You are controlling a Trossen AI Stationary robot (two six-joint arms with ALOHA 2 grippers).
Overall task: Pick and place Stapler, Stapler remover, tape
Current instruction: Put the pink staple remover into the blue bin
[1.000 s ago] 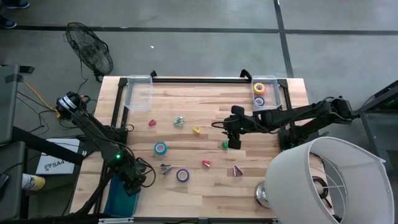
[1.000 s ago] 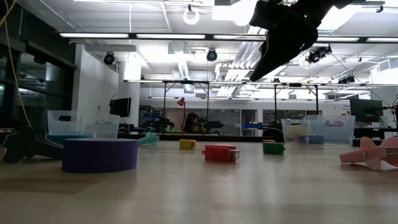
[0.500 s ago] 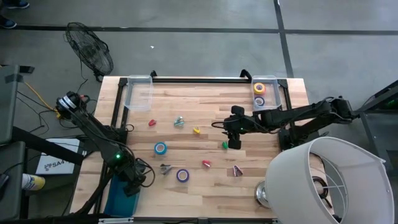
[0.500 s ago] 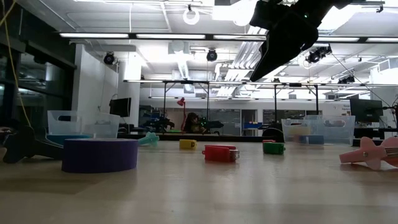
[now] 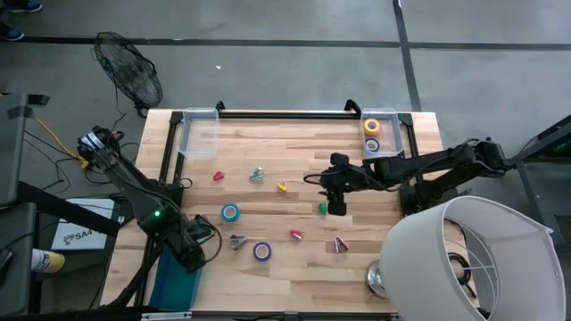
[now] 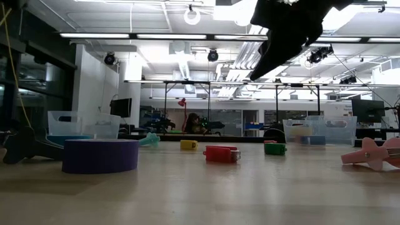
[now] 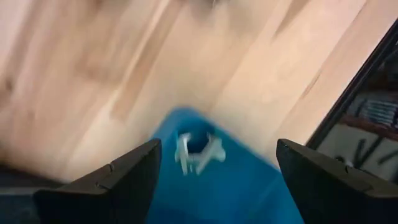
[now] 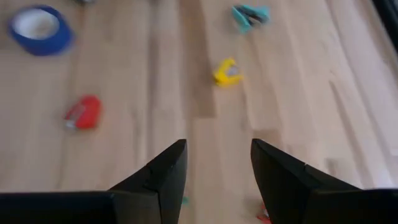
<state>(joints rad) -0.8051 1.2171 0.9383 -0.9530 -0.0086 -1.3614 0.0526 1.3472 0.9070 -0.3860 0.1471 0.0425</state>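
Right gripper [image 5: 337, 207] is parked over the middle of the wooden table [image 5: 294, 160], fingers apart and holding nothing, right next to the little green stapler [image 5: 322, 208]. In its wrist view the open fingers [image 8: 163, 174] look out over a yellow stapler [image 8: 226, 72], a red one [image 8: 83, 113], a teal staple remover [image 8: 250, 14] and the blue tape [image 8: 38, 27]. Left gripper [image 5: 190, 256] is down at the near left corner above the blue bin [image 5: 169, 283], also spread open and empty, and its wrist cam shows a pale item [image 7: 198, 153] lying in the bin, too blurry to name. The purple tape [image 5: 261, 251] sits near the front edge with a dark remover [image 5: 237, 241] beside it, a red stapler [image 5: 295, 234] and a pink remover [image 5: 340, 244] further right. Yellow tape [image 5: 372, 126] and another purple roll [image 5: 372, 144] are already in the clear tray [image 5: 403, 134] at the far right corner. The other clear tray [image 5: 198, 132] sits at the far left.
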